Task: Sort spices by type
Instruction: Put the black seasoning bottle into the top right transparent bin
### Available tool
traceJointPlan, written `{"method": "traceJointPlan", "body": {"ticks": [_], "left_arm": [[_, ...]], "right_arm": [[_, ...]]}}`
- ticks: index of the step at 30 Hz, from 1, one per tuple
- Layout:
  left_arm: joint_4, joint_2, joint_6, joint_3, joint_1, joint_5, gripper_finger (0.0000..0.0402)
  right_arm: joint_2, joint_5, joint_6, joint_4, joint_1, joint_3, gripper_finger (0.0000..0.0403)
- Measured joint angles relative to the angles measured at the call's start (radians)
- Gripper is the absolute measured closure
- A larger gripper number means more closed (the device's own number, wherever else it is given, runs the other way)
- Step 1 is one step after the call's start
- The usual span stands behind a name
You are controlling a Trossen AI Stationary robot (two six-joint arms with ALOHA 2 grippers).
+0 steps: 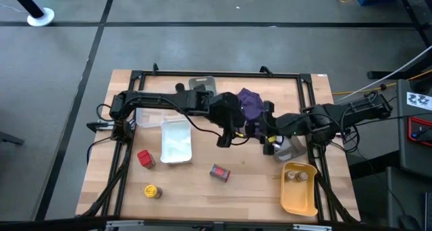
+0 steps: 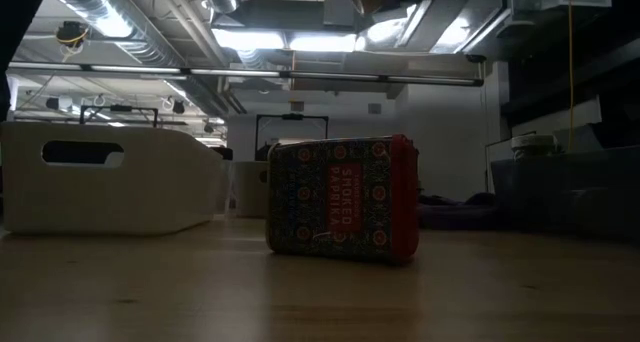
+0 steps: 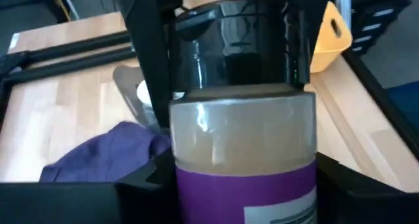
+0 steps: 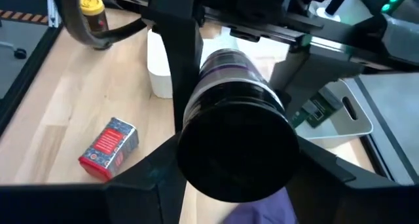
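While both arms meet at the centre of the high view, you have one purple-labelled jar point(image 3: 245, 152) caught between them, above the worktop point(image 1: 196, 190). In the left wrist view the left end effector point(image 3: 243, 185) is clamped on the jar's labelled body; in the right wrist view the right end effector point(image 4: 237, 165) grips its dark cap end point(image 4: 237, 155). This reads as a hand-over between the arms.

To do it well, keep one grip firm until the other is plainly seated, then free a single side only, and draw away along the jar's axis so it does not tilt.

Other spices lie apart: a red tin point(image 1: 144, 158) at lower left, a yellow jar point(image 1: 152, 190) below it, a patterned paprika tin point(image 1: 219, 172) at lower centre, and jars in the yellow tray point(image 1: 297, 197) at lower right. The purple cloth point(image 1: 251, 104) lies just behind the end effectors.
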Motion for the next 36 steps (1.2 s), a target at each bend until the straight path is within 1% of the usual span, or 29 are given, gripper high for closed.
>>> {"method": "traceJointPlan", "body": {"ticks": [4,6,12,16,20,26,29,32,34,36], "left_arm": [[-0.004,0.000,0.000,0.000,0.005,-0.004,0.0256],[-0.011,0.000,0.000,0.000,0.011,-0.009,0.0264],[-0.114,-0.036,-0.012,0.000,0.048,-0.034,0.0266],[-0.229,-0.088,-0.036,0.000,0.088,-0.092,0.0255],[-0.378,-0.133,-0.071,0.000,0.139,-0.144,0.0248],[-0.587,-0.200,-0.091,0.000,0.229,-0.223,0.0251],[-0.643,-0.230,-0.111,-0.001,0.279,-0.235,0.0248],[-0.627,-0.288,-0.131,-0.049,0.325,-0.234,0.0249],[-0.576,-0.347,-0.142,-0.128,0.353,-0.233,0.0251],[-0.495,-0.418,-0.165,-0.243,0.376,-0.232,0.0251]], "right_arm": [[0.000,-0.012,-0.002,0.001,-0.009,0.000,0.0191],[0.001,-0.012,-0.001,0.002,-0.009,0.000,0.0182],[0.003,0.015,-0.001,0.002,-0.009,0.001,0.0136],[0.001,0.040,-0.002,-0.008,-0.007,0.001,0.0116],[-0.009,0.046,-0.002,-0.013,-0.008,0.001,0.0110],[-0.043,0.042,-0.002,-0.051,-0.007,0.001,0.0109],[-0.071,0.044,-0.002,-0.062,-0.007,0.001,0.0109],[-0.102,0.046,-0.002,-0.064,-0.007,0.001,0.0109],[-0.121,0.046,-0.001,-0.072,-0.007,0.001,0.0109],[-0.134,0.046,0.000,-0.095,-0.007,0.001,0.0109]]}}
